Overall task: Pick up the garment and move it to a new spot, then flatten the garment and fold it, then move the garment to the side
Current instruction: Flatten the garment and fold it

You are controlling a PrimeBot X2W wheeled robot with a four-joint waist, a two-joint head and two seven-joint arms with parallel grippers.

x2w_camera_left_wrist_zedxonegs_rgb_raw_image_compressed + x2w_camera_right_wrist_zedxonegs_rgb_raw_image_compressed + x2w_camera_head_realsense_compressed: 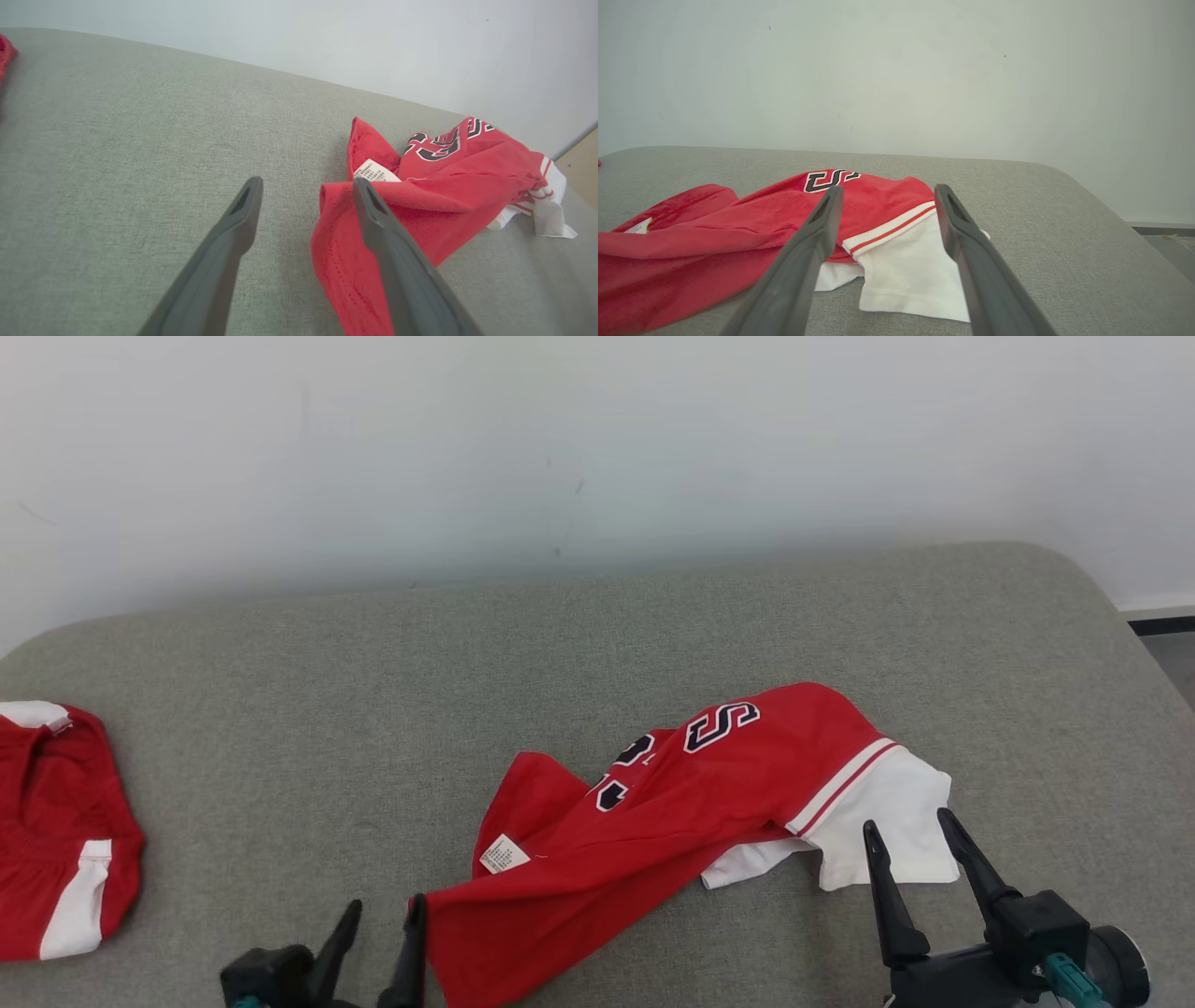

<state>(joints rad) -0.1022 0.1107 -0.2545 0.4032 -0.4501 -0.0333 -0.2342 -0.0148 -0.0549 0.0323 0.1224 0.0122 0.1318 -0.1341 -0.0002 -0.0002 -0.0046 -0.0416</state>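
Observation:
The garment [672, 812] is a red jersey with dark letters, a white sleeve with red stripes and a white label; it lies crumpled on the grey cushion, right of centre. My left gripper [385, 913] stands open at the garment's near left corner; in the left wrist view its right finger [373, 219] lies over the red hem [336, 261] and the gap between the fingers holds nothing. My right gripper [910, 831] hangs open just before the white sleeve [906, 270], fingers on either side of it, apart from the cloth.
A second red and white garment [56, 831] lies bunched at the cushion's left edge. The grey cushion [373, 709] ends at a pale wall behind and rounds off to the right, where a strip of floor [1176, 663] shows.

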